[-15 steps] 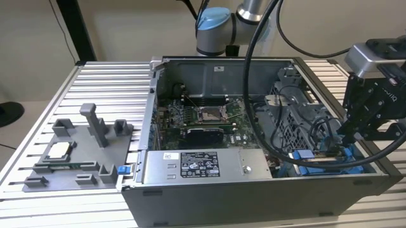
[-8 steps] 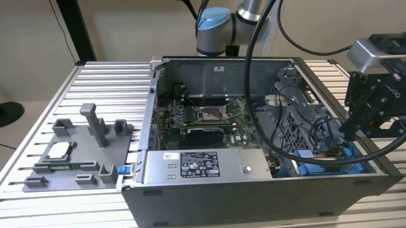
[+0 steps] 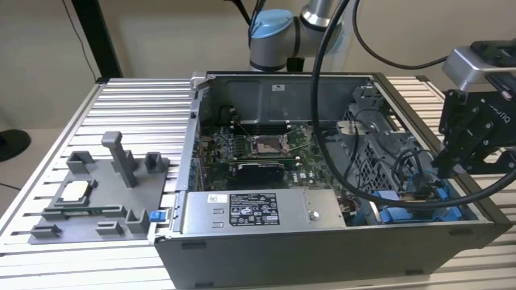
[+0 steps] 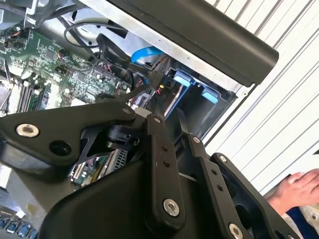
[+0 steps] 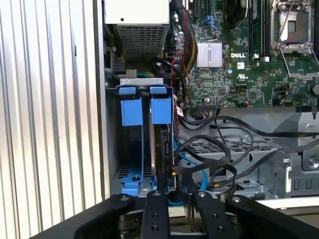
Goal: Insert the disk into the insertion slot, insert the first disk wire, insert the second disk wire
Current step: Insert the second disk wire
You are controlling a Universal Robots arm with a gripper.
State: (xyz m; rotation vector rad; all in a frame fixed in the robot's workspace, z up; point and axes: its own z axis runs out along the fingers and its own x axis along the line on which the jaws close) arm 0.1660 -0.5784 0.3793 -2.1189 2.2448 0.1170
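Gripper (image 3: 446,169) hangs over a corner of the case (image 3: 322,241), right above the slot (image 5: 124,149). Can't tell whether it's shut empty or clamped on anything. Disk (image 5: 162,144) stands on edge in the slot, just ahead of the gripper, with a blue tab (image 5: 160,110) at its far end. Black wires (image 5: 214,149) loop just beside the gripper, and a blue wire (image 5: 192,167) runs among them. Board (image 5: 239,64) lies beyond. In the second wrist view a person's hand (image 4: 299,189) is over the table (image 4: 279,99), back by the gripper's base.
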